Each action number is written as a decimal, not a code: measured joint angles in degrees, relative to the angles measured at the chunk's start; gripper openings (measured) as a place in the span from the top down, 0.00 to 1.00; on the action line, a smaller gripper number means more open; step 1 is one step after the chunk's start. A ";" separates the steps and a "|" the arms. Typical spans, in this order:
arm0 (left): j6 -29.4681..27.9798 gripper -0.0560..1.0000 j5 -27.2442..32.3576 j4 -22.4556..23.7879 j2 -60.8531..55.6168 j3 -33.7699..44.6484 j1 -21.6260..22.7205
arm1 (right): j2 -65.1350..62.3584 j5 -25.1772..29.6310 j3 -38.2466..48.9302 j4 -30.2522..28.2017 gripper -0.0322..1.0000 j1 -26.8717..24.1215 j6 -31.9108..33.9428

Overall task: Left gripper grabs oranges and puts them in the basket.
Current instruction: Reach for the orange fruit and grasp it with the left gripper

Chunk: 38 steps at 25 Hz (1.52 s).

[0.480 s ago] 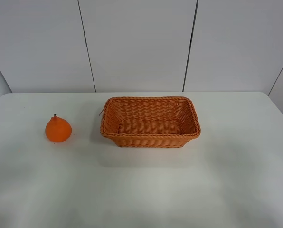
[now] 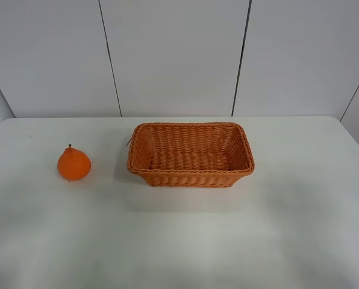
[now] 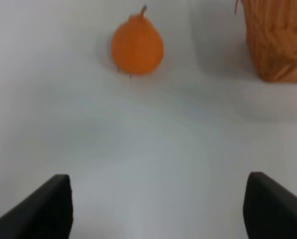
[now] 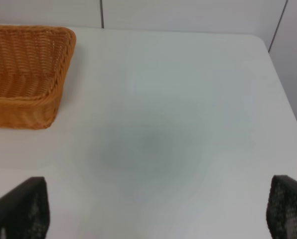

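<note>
The orange (image 2: 74,164) stands upright on the white table (image 2: 179,241), to the left of the wicker basket (image 2: 190,155), which is empty. Neither arm shows in the high view. In the left wrist view the orange (image 3: 137,46) lies well ahead of my left gripper (image 3: 158,211), whose two black fingertips (image 3: 46,211) stand wide apart with only bare table between them; a basket corner (image 3: 278,40) shows beside it. In the right wrist view my right gripper (image 4: 156,211) is open over bare table, with the basket's end (image 4: 26,67) ahead.
White wall panels (image 2: 179,57) rise behind the table's far edge. The table's right edge (image 4: 283,94) shows in the right wrist view.
</note>
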 joint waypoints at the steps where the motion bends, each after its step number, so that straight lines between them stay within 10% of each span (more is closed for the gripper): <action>1: -0.02 0.18 -1.27 0.00 0.89 -1.16 0.00 | 0.00 0.00 0.00 0.00 0.30 0.00 0.00; 14: 1.95 0.18 -17.83 0.00 45.79 -21.75 0.00 | 0.00 0.00 0.00 0.00 0.30 0.00 0.00; 27: 2.14 0.18 -17.59 0.00 101.16 -50.76 0.00 | 0.00 0.00 0.00 0.00 0.30 0.00 0.00; 38: 2.24 0.18 -17.38 0.34 122.71 -55.79 0.00 | 0.00 0.00 0.00 0.00 0.30 0.00 0.00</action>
